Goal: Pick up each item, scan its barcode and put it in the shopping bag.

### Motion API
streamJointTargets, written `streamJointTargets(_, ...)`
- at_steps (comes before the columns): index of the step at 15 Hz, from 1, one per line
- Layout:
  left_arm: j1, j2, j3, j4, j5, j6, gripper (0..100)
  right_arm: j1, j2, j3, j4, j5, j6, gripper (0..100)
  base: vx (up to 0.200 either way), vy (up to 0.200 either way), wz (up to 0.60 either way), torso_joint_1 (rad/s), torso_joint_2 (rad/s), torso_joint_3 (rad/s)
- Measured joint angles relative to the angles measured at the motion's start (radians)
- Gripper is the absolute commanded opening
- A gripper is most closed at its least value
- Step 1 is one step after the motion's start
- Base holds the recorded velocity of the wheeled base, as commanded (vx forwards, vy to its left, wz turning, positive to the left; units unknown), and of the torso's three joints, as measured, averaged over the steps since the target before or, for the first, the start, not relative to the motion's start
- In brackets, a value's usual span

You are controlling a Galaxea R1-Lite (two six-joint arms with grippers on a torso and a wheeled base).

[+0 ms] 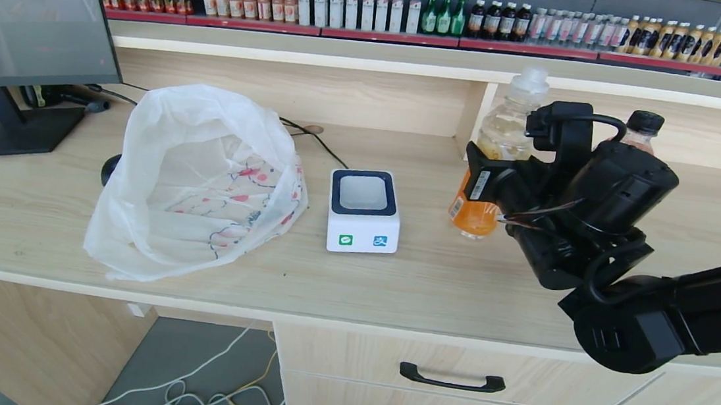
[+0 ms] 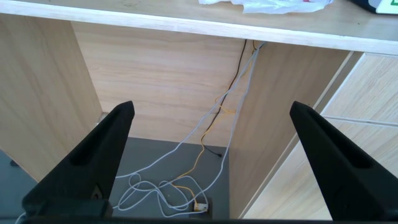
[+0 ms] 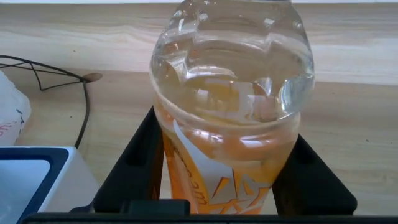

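An orange drink bottle (image 1: 494, 149) with a clear top and white cap stands on the wooden counter (image 1: 393, 278), right of the white barcode scanner (image 1: 363, 211). My right gripper (image 1: 483, 194) is shut on the bottle's lower half, with one black finger (image 3: 140, 168) pressed against each side of the bottle (image 3: 230, 124). The white plastic shopping bag (image 1: 197, 180) lies with its mouth agape, left of the scanner. My left gripper (image 2: 211, 109) hangs open below the counter edge, holding nothing. A corner of the scanner (image 3: 31, 180) appears beside the bottle.
A second bottle with a black cap (image 1: 642, 127) stands behind my right arm. A monitor (image 1: 29, 5) stands at the back left, and a cable (image 1: 320, 142) runs across the counter to the scanner. Drawers (image 1: 449, 376) sit under the counter. Loose wires (image 2: 186, 180) lie on the floor.
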Motion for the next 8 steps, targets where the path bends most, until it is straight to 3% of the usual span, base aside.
streamJointTargets(8, 0.000, 0.000, 0.000, 0.000, 0.000, 0.000, 100, 0.036, -0.053, 0.006, -0.001, 0.011, -0.001, 0, 0.000, 0.000, 0.00, 0.000, 0.00, 0.000)
